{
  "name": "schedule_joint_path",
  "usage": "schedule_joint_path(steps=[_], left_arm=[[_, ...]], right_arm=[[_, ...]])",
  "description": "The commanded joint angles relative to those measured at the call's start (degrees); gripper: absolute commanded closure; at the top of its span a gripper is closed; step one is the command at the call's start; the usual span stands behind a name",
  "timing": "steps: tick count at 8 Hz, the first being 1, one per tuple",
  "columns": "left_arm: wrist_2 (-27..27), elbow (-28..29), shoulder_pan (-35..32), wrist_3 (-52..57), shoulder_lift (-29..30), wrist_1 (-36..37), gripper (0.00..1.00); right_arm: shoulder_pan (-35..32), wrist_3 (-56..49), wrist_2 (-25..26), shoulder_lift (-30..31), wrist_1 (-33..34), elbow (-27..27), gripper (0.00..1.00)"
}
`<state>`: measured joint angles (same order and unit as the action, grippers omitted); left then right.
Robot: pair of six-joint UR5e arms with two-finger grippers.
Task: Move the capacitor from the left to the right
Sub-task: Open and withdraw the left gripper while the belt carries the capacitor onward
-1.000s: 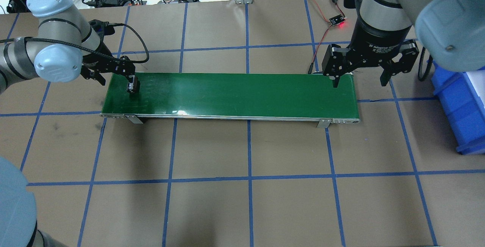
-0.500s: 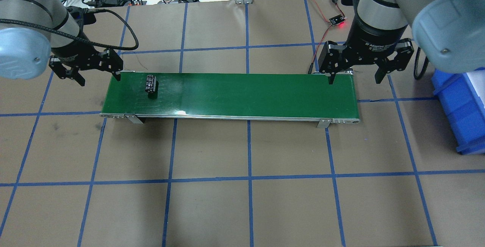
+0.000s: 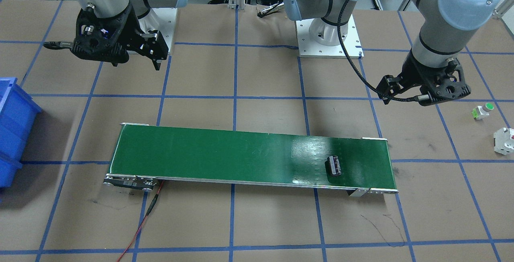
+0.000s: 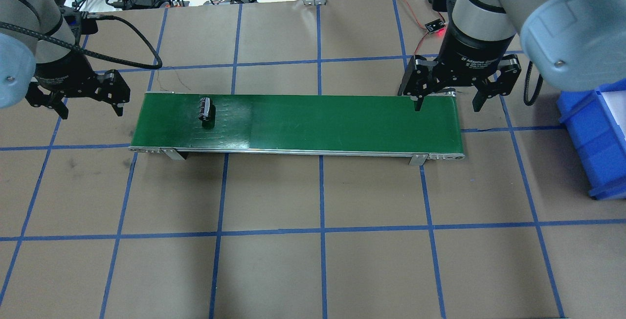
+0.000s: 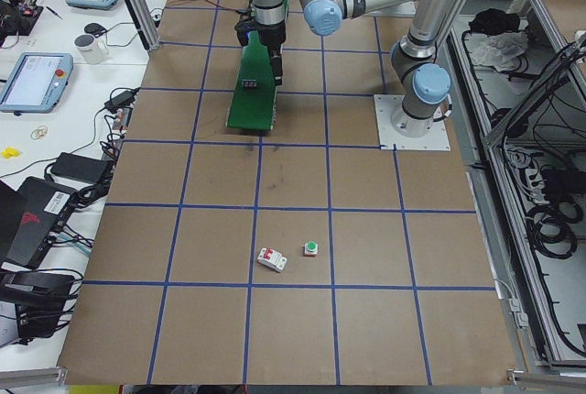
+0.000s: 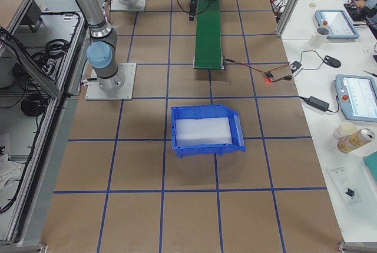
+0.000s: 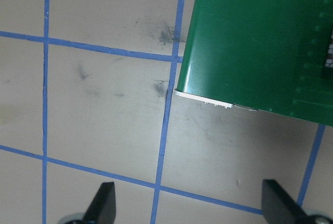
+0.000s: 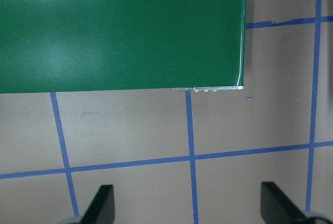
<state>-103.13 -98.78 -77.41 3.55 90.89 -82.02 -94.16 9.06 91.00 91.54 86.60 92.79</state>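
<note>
Both left tool (image 4: 91, 107) and right tool (image 4: 446, 106) gape empty; grip the probably light, rigid capacitor (image 4: 207, 110), at 9 o'clock on the belt (image 4: 318, 118), across its sides.

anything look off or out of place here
Nothing stands out. The capacitor lies on the green belt, inside its edges. The left gripper and the right gripper hang open, clear of it.

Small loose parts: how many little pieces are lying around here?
3. A dark capacitor lies on the green belt toward the robot's left; a green-capped white button and a white breaker sit on the table beyond that end. Others may be hidden.
</note>
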Motion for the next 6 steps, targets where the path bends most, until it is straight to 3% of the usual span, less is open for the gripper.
schedule_joint_path(steps=[1, 3, 6], left_arm=[[3.29, 0.00, -0.19, -0.03, -2.29, -1.46, 0.00], [-2.30, 0.08, -0.19, 0.67, -4.31, -2.00, 0.00], [-2.96, -0.01, -0.19, 0.76, -4.50, -2.09, 0.00]], right_arm=[[-0.15, -0.70, 0.23, -4.24, 1.80, 0.03, 0.00], [0.12, -0.62, -0.02, -8.81, 10.39, 0.03, 0.00], [0.29, -5.68, -0.38, -12.16, 17.60, 1.59, 0.00]])
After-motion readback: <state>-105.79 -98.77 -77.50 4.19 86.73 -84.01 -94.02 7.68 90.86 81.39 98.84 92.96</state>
